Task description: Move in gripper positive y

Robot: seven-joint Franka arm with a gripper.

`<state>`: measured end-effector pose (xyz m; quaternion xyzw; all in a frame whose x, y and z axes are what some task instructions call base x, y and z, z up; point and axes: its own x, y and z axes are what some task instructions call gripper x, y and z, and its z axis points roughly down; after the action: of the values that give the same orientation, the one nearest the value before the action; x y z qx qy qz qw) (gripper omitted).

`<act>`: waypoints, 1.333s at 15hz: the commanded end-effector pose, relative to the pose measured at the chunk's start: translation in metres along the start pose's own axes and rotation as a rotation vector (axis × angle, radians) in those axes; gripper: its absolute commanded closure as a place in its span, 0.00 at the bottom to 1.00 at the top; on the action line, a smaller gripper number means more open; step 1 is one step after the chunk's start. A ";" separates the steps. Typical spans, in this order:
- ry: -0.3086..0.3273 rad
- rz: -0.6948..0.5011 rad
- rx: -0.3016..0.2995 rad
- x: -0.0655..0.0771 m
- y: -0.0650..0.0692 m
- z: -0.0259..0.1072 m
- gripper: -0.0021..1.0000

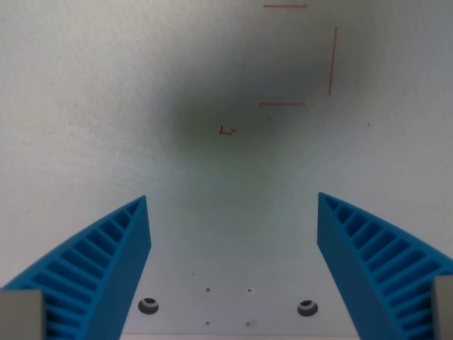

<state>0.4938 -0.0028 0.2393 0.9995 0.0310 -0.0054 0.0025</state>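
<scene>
My gripper (233, 202) points down at a white surface (106, 92) and is open and empty. Its two blue ribbed fingers show at the bottom, one at the wrist view's left (106, 262) and one at the wrist view's right (368, 255), wide apart. Thin red lines (331, 60) are drawn on the surface at the upper right, and a small red mark (226, 130) lies near the middle. A dark soft shadow lies over the surface around that mark.
Two round holes (148, 306) (307, 308) and several tiny dots lie in the white surface near the bottom edge, between the fingers.
</scene>
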 end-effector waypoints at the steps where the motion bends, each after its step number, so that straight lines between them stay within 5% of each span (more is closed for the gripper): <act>1: 0.003 0.000 0.000 0.000 0.005 -0.001 0.00; 20: 0.003 0.000 0.000 0.000 0.100 -0.001 0.00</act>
<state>0.4939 -0.0972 0.2410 0.9998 0.0216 -0.0021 0.0051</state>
